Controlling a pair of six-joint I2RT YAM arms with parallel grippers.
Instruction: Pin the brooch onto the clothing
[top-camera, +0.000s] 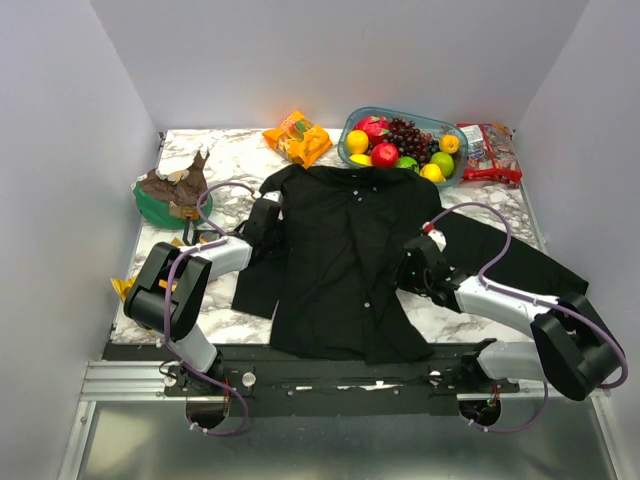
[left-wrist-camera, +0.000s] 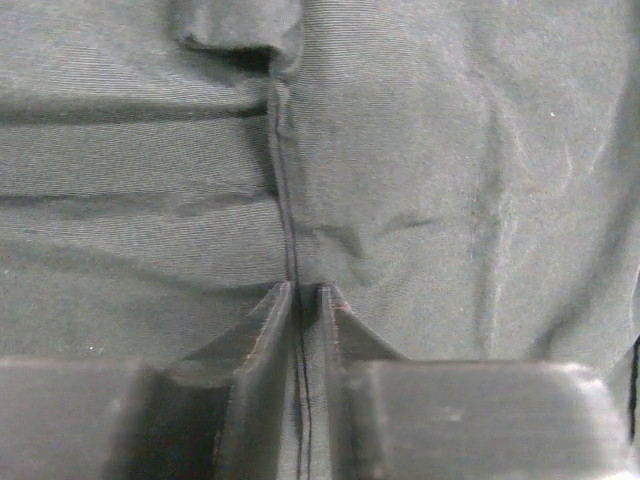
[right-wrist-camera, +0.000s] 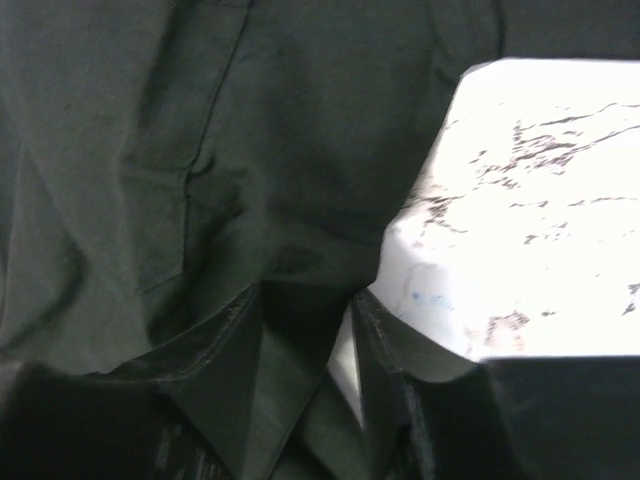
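Left gripper (top-camera: 264, 220) sits left of centre on the shirt (top-camera: 345, 250), at the sleeve. Its jaws are nearly closed, with the seam (left-wrist-camera: 284, 190) running into the slit. You cannot tell whether cloth is pinched.

Right gripper (top-camera: 416, 268), right of centre: jaws part-closed on a fold of shirt edge, not yet gripping it, with the table (right-wrist-camera: 540, 190) beyond.

Brooch: in no view, location unknown.

Risk: if you pull either arm the cloth bunches, which could bury the brooch. The thin edge fold may also slip free.
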